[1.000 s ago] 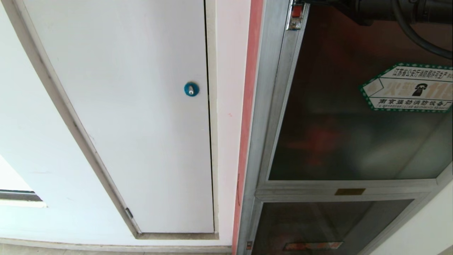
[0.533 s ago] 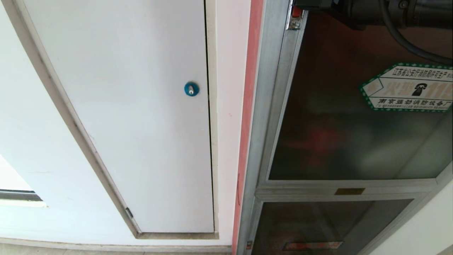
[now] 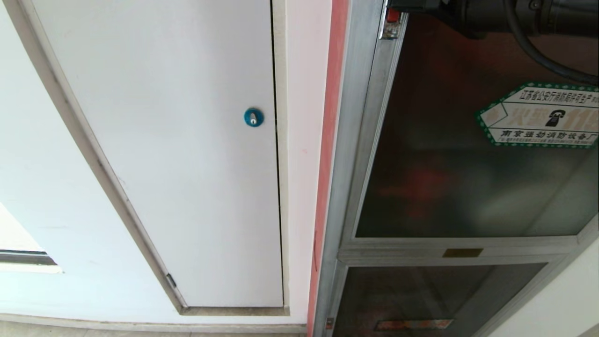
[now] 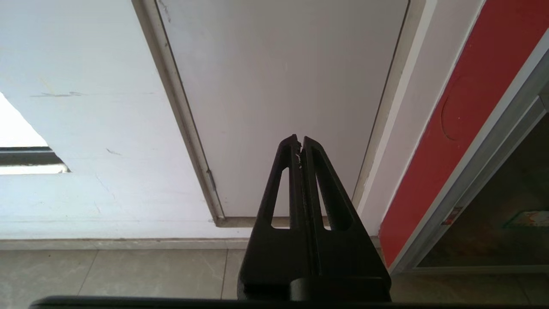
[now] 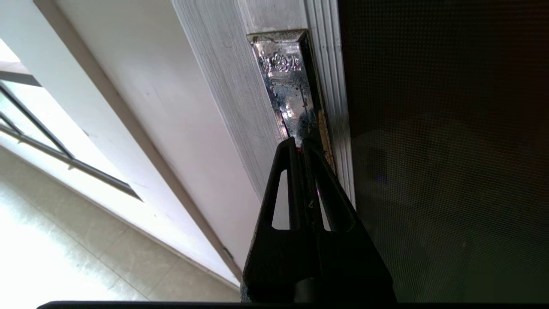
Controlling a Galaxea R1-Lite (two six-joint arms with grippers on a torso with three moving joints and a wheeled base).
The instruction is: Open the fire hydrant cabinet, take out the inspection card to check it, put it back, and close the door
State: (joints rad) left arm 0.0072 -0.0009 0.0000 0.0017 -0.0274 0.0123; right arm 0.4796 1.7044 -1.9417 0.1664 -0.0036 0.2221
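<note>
Left gripper (image 4: 300, 141): jaws pressed together on nothing — parked low, facing the white door (image 4: 279, 86) beside the cabinet (image 3: 348, 140), clear of the work.
Right gripper (image 5: 300, 143): jaws closed, empty; tips at the near end of the latch plate (image 5: 285, 86), red showing right at the tips. Whether they touch it I cannot tell.
Latch (image 3: 392, 16): at the top of the door (image 3: 468, 187), on its left edge, just beside the cabinet frame.
Long axis: the plate runs along the door's vertical stile, and the jaws line up with it.
Which way: the latch lies straight ahead of the right jaws — the door glass on one side, the frame on the other.
Nearer arm: right, by far.
Door: looks closed, flush in its frame; sticker (image 3: 538, 114) on the glass.
Card: not visible; presumably inside, behind the dark glass.
Stage: opening not yet done.
</note>
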